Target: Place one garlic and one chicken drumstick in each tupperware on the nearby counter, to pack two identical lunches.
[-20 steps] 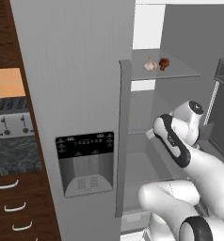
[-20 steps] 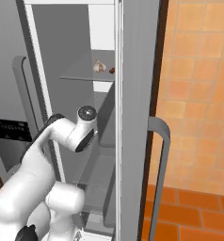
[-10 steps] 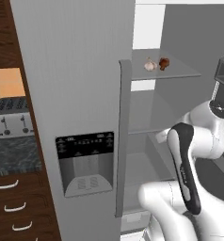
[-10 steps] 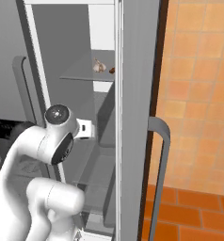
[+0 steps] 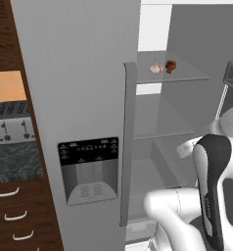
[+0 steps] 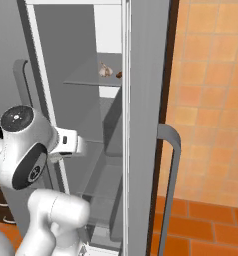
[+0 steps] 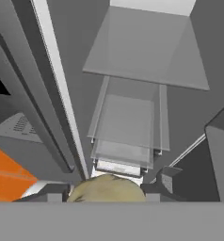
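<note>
You've got a pale tan lump [image 7: 107, 187] sitting right between the gripper [image 7: 104, 196] tips in the hand view. The dark fingers [image 7: 157, 189] flank it on both sides and look clamped on it. It's rounded and a bit yellowish; you can't tell for sure from here which food it is.

Beyond it, the hand looks into the open fridge [image 7: 132, 117], at glass shelves and a clear drawer. On the upper shelf [image 5: 179, 76] lies a garlic [image 5: 156, 67], with a small brown item [image 5: 171, 65] just beside it, both nearer the front. From the right base view, the garlic [image 6: 105, 70] sits left of the brown item [image 6: 119, 75].

Your arm [image 5: 211, 186] is bent in front of the lower shelves. Left of the fridge door, the counter [image 5: 13, 162] carries a toaster [image 5: 11, 122] above drawers [image 5: 11, 215].
</note>
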Motion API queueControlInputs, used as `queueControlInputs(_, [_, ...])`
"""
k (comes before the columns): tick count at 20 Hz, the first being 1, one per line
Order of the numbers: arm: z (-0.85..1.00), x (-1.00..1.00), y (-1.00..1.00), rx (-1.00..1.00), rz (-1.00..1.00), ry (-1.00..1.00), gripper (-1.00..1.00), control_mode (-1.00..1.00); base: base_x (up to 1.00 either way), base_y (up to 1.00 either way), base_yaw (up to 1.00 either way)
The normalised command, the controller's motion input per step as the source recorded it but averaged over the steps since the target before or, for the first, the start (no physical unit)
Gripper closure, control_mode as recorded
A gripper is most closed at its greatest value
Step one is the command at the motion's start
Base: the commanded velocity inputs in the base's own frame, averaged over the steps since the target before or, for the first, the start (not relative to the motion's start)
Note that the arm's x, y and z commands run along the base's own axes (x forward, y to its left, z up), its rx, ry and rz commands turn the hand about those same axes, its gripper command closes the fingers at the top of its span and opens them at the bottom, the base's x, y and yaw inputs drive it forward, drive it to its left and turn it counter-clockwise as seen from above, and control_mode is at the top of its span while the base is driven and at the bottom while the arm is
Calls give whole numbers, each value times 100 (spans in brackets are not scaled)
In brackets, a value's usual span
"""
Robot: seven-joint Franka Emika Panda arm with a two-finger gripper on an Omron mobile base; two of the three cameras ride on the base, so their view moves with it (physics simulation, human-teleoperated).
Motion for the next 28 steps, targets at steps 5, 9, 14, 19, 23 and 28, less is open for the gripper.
queueControlInputs(5, [0, -20, 8, -3, 0, -1, 100, 100, -80, 32, 14])
queueControlInputs(9, [0, 0, 0, 0, 0, 0, 100, 100, -99, 93, 18])
queueControlInputs(14, [0, 0, 0, 0, 0, 0, 100, 100, -36, 100, 9])
queueControlInputs(19, [0, 0, 0, 0, 0, 0, 100, 100, 28, 100, 0])
queueControlInputs(23, [0, 0, 0, 0, 0, 0, 100, 100, 64, 100, 0])
queueControlInputs(28, [0, 0, 0, 0, 0, 0, 100, 100, 70, 100, 0])
